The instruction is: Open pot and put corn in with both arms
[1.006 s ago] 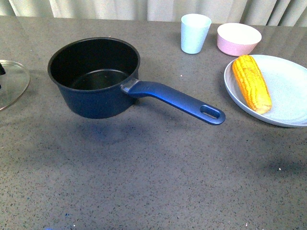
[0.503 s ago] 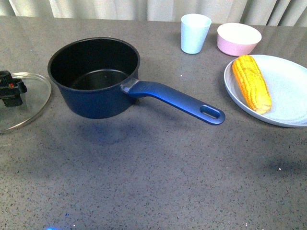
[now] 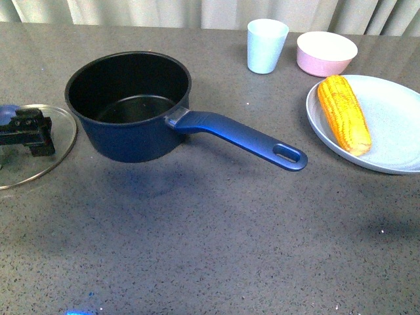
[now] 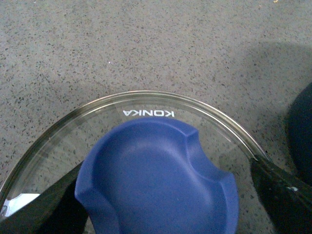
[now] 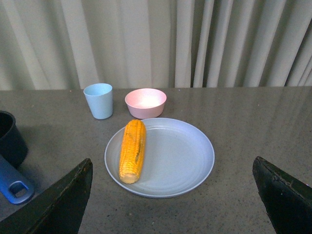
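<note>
The navy pot (image 3: 128,105) stands uncovered on the grey table, black inside, its long handle (image 3: 243,138) pointing right. Its glass lid (image 3: 46,161) lies just left of it. My left gripper (image 3: 26,131) is closed on the lid's knob. In the left wrist view its fingers (image 4: 280,195) stand either side of the lid's blue knob (image 4: 156,185). The corn (image 3: 343,113) lies on a pale blue plate (image 3: 394,131) at the right. My right gripper (image 5: 173,209) hangs open short of the plate (image 5: 180,156) and the corn (image 5: 133,149), nothing between its fingers.
A light blue cup (image 3: 266,44) and a pink bowl (image 3: 326,52) stand behind the plate near the table's far edge. A curtain hangs behind the table. The pot's wall (image 4: 302,131) is close to the lid's rim (image 4: 146,97).
The lid and my left gripper have moved right from the left edge toward the pot. Pot, corn and plate have stayed where they were.
</note>
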Robot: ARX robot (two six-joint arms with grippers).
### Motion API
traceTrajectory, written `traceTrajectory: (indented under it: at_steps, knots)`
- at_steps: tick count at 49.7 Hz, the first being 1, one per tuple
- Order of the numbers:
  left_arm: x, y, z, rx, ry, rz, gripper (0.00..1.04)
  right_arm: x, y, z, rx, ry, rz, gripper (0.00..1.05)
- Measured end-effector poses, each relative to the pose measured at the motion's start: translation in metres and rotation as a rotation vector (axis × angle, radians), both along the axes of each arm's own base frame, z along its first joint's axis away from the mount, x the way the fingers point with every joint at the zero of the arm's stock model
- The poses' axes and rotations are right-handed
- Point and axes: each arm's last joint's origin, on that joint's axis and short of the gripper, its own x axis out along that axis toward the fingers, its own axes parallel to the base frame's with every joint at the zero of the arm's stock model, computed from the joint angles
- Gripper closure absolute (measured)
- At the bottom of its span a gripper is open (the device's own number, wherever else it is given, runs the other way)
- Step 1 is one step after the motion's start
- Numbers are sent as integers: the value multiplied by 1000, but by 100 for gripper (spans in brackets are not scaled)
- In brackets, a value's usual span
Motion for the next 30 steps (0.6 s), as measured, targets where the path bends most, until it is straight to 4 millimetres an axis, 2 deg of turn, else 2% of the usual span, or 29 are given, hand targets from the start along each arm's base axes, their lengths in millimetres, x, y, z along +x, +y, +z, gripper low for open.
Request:
traceTrajectory:
  at_steps: [15,30]
  knots:
    - [-30,-2,15,0,11,23,9,0,0,0,0,0,0,9]
    - [-76,4,66,-52,-52,48,9,0,0,0,0,0,0,9]
